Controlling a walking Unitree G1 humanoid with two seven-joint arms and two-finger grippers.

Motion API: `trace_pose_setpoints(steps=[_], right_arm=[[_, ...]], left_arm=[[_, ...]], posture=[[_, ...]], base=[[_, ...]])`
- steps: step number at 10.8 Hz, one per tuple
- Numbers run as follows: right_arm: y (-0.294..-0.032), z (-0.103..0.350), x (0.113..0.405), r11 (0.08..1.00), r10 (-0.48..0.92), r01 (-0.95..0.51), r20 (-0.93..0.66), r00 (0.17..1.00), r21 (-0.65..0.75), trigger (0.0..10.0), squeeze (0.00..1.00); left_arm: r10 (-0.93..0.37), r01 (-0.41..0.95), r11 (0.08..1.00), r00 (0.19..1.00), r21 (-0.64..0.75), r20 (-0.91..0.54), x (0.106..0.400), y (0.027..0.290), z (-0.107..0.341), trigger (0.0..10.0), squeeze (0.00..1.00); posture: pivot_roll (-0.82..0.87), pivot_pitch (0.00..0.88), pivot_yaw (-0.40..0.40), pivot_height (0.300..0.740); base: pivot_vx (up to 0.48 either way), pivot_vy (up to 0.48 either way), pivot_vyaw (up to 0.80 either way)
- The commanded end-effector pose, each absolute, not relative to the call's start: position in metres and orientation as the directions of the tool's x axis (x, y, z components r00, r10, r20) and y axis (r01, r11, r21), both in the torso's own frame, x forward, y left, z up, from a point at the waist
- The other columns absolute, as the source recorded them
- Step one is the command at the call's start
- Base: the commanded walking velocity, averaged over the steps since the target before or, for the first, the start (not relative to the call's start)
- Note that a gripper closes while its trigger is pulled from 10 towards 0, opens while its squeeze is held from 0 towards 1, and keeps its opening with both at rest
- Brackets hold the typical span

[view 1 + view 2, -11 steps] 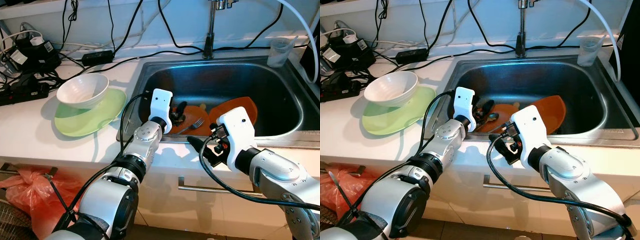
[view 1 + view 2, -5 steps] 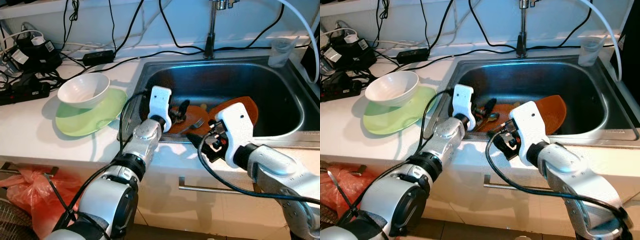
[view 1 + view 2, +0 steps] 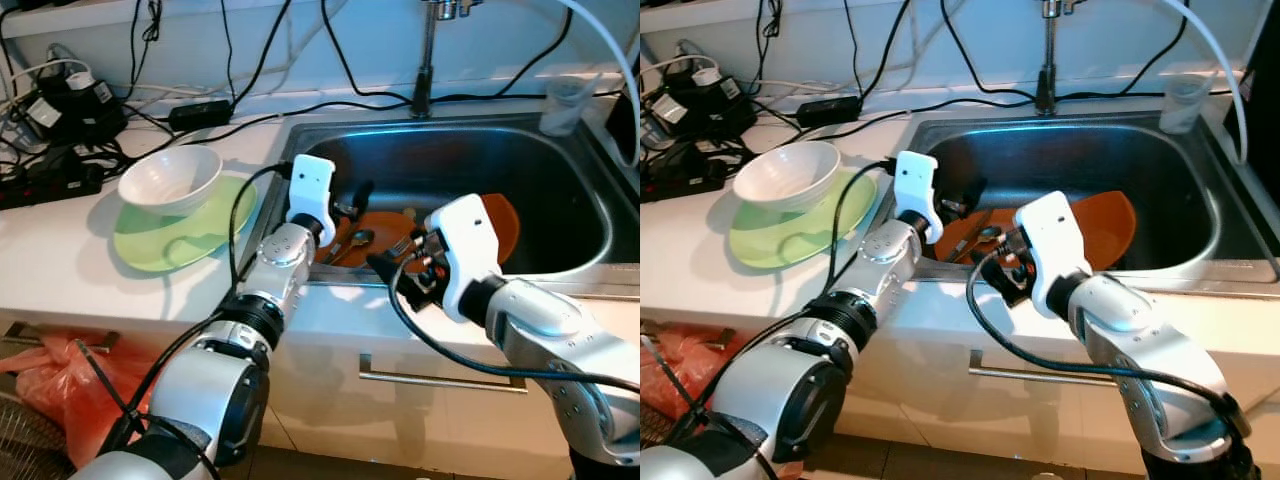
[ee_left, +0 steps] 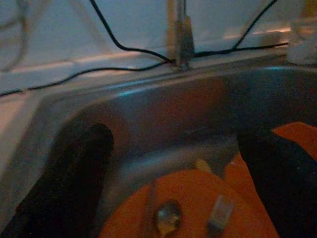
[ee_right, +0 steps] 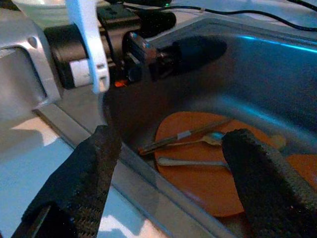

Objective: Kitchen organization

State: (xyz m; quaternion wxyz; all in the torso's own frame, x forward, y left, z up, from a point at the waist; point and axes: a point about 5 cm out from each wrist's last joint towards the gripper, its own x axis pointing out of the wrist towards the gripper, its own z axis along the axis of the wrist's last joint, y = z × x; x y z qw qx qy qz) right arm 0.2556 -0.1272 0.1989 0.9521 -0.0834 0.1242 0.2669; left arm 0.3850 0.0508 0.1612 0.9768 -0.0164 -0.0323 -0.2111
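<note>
A steel sink [image 3: 470, 160] holds a round orange plate [image 3: 375, 225] with a spoon [image 3: 357, 240], a fork [image 3: 400, 243] and a long utensil on it. A second orange plate [image 3: 503, 213] leans to the right of the first. My left gripper [image 3: 347, 205] hangs open over the sink's left part, above the plate; its fingers [image 4: 74, 168] stand wide apart around the cutlery [image 4: 168, 215]. My right gripper [image 3: 400, 266] is open at the sink's front rim, and its fingers [image 5: 89, 168] frame the plate [image 5: 198, 168] with nothing held.
A white bowl [image 3: 168, 180] sits on a green plate [image 3: 165, 240] on the counter to the left. Power strips and cables [image 3: 60, 110] crowd the back left. A faucet [image 3: 425, 60] and a plastic cup [image 3: 562, 100] stand behind the sink. A red bag [image 3: 40, 370] hangs below the counter.
My left gripper has lifted and drawn back towards the sink's left wall, uncovering the spoon. My right gripper has edged forward to the sink rim. The camera shifted slightly.
</note>
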Motion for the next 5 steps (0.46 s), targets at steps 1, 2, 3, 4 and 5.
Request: trace_pose_setpoints(steps=[1, 2, 3, 4, 5], right_arm=[[-0.122, 0.201, 0.258, 0.832, 0.506, -0.546, -0.266, 0.82, -0.1, 10.0, 0.0], [-0.118, 0.201, 0.261, 0.826, 0.518, -0.555, -0.257, 0.816, -0.096, 10.0, 0.0], [-0.116, 0.2, 0.263, 0.822, 0.526, -0.562, -0.254, 0.811, -0.094, 10.0, 0.0], [-0.115, 0.2, 0.265, 0.819, 0.532, -0.566, -0.249, 0.809, -0.092, 10.0, 0.0], [-0.113, 0.2, 0.266, 0.817, 0.536, -0.569, -0.243, 0.808, -0.091, 10.0, 0.0]], left_arm=[[-0.39, 0.391, 0.92, 0.915, 0.011, 0.101, 0.388, 0.06, 0.168, 10.0, 1.0], [-0.379, 0.376, 0.926, 0.917, 0.043, 0.124, 0.389, 0.066, 0.173, 10.0, 1.0], [-0.366, 0.361, 0.931, 0.921, 0.059, 0.131, 0.391, 0.072, 0.175, 10.0, 1.0], [-0.353, 0.345, 0.935, 0.926, 0.077, 0.135, 0.392, 0.078, 0.176, 10.0, 1.0], [-0.339, 0.33, 0.94, 0.931, 0.085, 0.138, 0.393, 0.084, 0.177, 10.0, 1.0]], posture=[[-0.28, 0.0, 0.157, 0.74], [-0.26, 0.0, 0.154, 0.74], [-0.25, 0.0, 0.153, 0.74], [-0.24, 0.0, 0.152, 0.74], [-0.22, 0.0, 0.148, 0.74]], base=[[0.0, 0.0, 0.0], [0.0, 0.0, 0.0], [0.0, 0.0, 0.0], [0.0, 0.0, 0.0], [0.0, 0.0, 0.0]])
